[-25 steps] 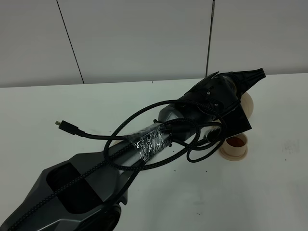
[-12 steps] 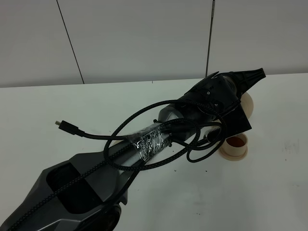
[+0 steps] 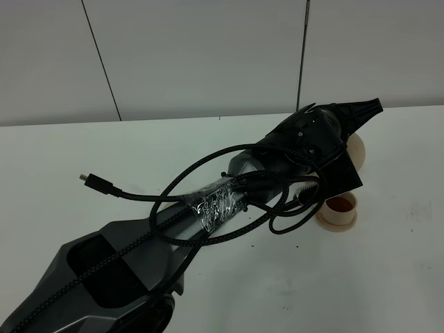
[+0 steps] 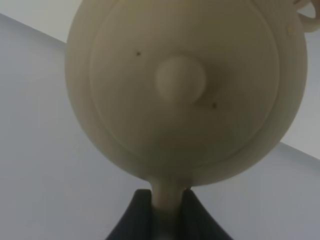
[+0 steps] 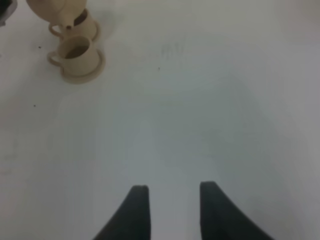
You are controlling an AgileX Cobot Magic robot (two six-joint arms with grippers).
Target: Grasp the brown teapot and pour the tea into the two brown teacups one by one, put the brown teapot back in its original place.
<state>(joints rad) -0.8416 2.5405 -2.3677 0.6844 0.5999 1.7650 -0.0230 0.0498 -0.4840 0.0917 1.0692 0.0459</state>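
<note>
The left gripper [image 4: 165,192] holds the brown teapot [image 4: 180,100] by its loop handle [image 4: 166,202], with the two dark fingers [image 4: 136,216] clamped on it from either side. The left wrist view looks straight onto the domed lid and its round knob [image 4: 180,79], which no other view shows.

The exterior view shows the left arm [image 3: 208,208], wrapped in crinkled foil tape [image 3: 216,201] and looped with black cable [image 3: 132,195]. It reaches across to the right half of the white table [image 3: 104,146], and only a pale bulge of the teapot shows past the wrist. Just nearer than that, a filled teacup [image 3: 338,206] of reddish-brown tea stands on its saucer [image 3: 338,223].

The right wrist view alone shows both cups. There the teapot hangs off the table, tipped with its spout [image 5: 67,22] down over the second teacup [image 5: 87,26]. That cup stands just beside the filled one, toward the table's far edge. The right gripper [image 5: 172,192] hovers over bare table, well apart from the cups, its fingers apart with nothing between them.
</note>
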